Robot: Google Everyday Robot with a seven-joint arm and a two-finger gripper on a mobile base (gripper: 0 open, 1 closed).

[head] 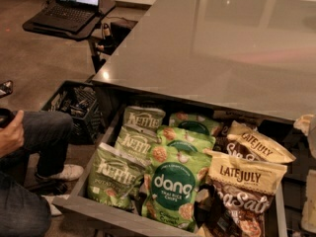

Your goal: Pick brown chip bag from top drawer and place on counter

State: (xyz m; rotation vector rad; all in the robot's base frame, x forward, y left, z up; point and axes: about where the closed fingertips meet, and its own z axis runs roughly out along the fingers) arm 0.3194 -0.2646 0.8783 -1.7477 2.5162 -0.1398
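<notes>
The top drawer (106, 214) is pulled out under the counter (212, 48) and is full of snack bags. Two brown chip bags with cream "LATE JULY" bands lie at its right side, one in front (247, 184) and one behind it (256, 143). Green Kettle bags (116, 172) fill the left side and green dang bags (173, 186) the middle. Only cream-coloured parts of my gripper (307, 125) show at the right edge of the camera view, above the drawer's right end and beside the rear brown bag. It holds nothing that I can see.
A seated person's hand and legs (29, 142) are at the left, close to the drawer's left front corner. A black crate (74, 102) stands on the floor behind them. A laptop on a small black stand (69, 9) is at the far left.
</notes>
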